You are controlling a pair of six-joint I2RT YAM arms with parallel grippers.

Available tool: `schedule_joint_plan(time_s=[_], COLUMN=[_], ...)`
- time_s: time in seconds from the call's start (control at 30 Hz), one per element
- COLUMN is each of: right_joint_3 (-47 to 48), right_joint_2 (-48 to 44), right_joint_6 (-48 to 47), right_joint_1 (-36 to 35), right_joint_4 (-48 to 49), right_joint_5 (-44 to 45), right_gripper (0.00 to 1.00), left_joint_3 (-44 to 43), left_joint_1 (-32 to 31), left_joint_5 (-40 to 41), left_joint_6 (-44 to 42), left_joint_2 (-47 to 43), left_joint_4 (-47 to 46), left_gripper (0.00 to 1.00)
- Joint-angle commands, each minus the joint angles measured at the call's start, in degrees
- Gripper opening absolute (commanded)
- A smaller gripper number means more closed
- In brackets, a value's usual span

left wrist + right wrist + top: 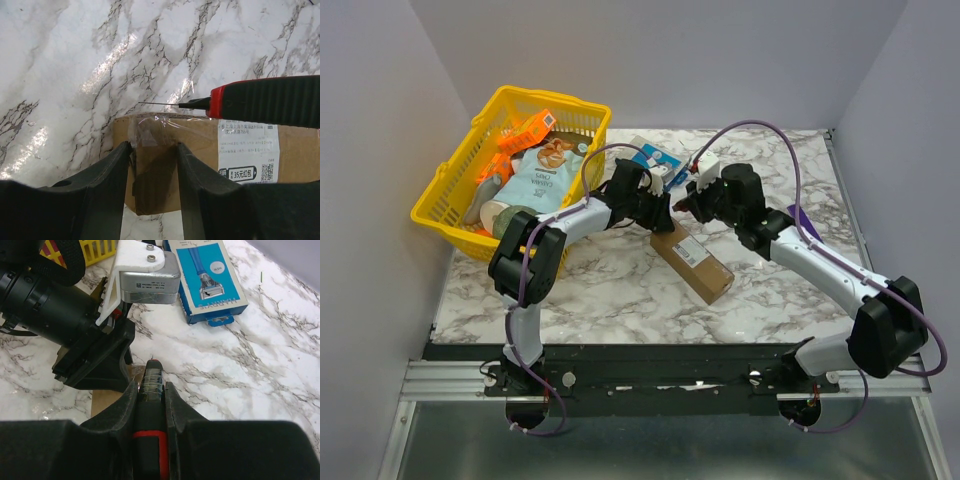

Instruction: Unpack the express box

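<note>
The express box [692, 258] is a long brown carton with a white label, lying on the marble table. In the left wrist view its taped end [160, 145] lies under my left gripper [152, 170]. The jaws are open, one finger at the box's end edge and the other over its top. My right gripper [150, 390] is shut on a black-and-red cutter [150, 380]. The cutter's thin blade [160, 104] points along the far top edge of the box, at the clear tape. Both grippers meet at the box's far end [670, 215].
A yellow basket [450, 190] full of packages stands at the back left. A small blue-and-white box [655, 158] lies just behind the grippers and also shows in the right wrist view [210, 275]. A purple bar [800, 218] lies partly hidden behind the right arm.
</note>
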State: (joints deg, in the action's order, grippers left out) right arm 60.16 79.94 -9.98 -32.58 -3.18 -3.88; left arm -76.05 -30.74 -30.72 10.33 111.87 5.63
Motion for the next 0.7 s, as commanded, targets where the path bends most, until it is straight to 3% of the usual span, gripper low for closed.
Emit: schedule_joint_plan(time_s=[0.0,0.67], right_joint_3=[1.6,1.8], right_joint_2=[0.0,2.1], right_joint_6=[-0.3,-3.0], right_joint_1=[-0.6,-0.6], right_joint_4=[-0.2,-1.7], right_joint_5=[-0.2,-3.1], right_gripper=[0.00,0.00], left_joint_3=[2.2,2.7], left_joint_1=[-0.5,-0.2], left_joint_5=[1.4,1.1], left_joint_6=[-2.4,-2.6], left_joint_2=[4.8,4.7], left_joint_4=[9.7,9.4], left_gripper=[0.45,0.43])
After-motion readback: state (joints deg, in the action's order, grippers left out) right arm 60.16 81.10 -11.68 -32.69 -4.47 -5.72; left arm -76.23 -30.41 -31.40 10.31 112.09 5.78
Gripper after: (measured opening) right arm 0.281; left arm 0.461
